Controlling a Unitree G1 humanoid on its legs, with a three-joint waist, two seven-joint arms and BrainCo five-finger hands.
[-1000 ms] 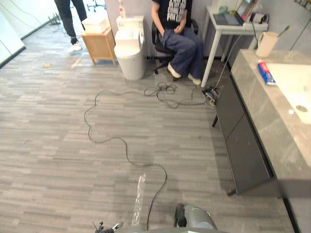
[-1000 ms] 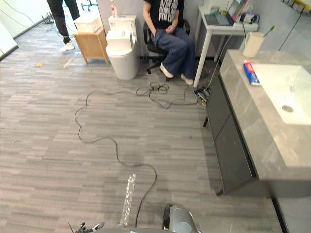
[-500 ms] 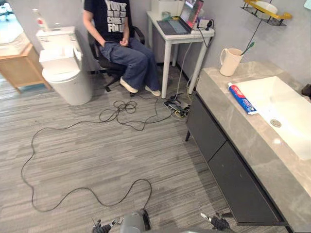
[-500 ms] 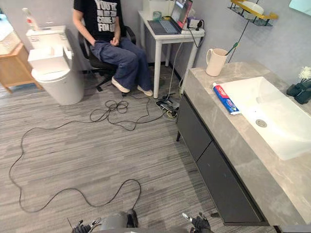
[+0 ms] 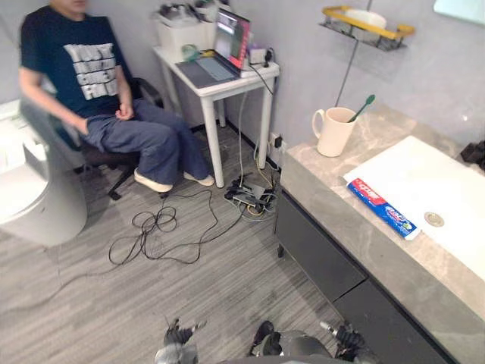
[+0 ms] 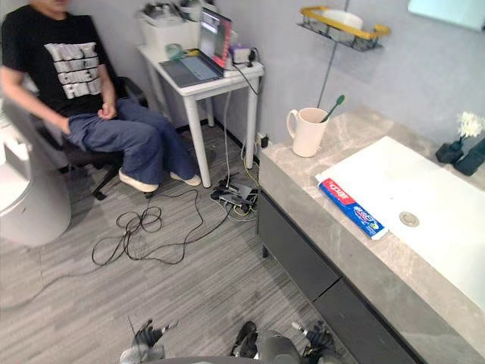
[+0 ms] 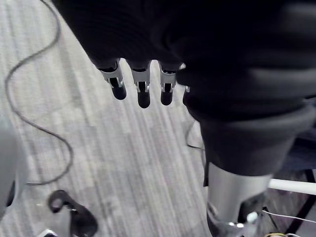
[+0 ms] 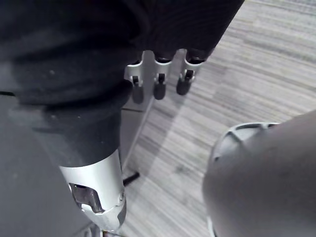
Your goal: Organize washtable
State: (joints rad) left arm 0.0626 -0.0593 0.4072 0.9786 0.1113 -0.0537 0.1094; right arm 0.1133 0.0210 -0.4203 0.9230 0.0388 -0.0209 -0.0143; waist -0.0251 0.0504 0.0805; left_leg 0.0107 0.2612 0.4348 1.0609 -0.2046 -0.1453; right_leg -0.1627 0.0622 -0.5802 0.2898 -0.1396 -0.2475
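Toothpaste tube [image 5: 383, 209] lies flat on the worktop [image 5: 322, 189] against the basin's edge. Its long axis points toward the cup [image 5: 332, 133] holding a toothbrush at the far corner. Left hand [image 7: 143, 91] and right hand [image 8: 159, 85] hang low, fingers relaxed, holding nothing. The tube lies forward-right of both, well apart; right hand judged nearer.

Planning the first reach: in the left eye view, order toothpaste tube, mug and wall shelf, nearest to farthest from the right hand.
From the right hand:
1. toothpaste tube, on the counter beside the sink.
2. mug, at the counter's far end.
3. wall shelf, high on the wall.
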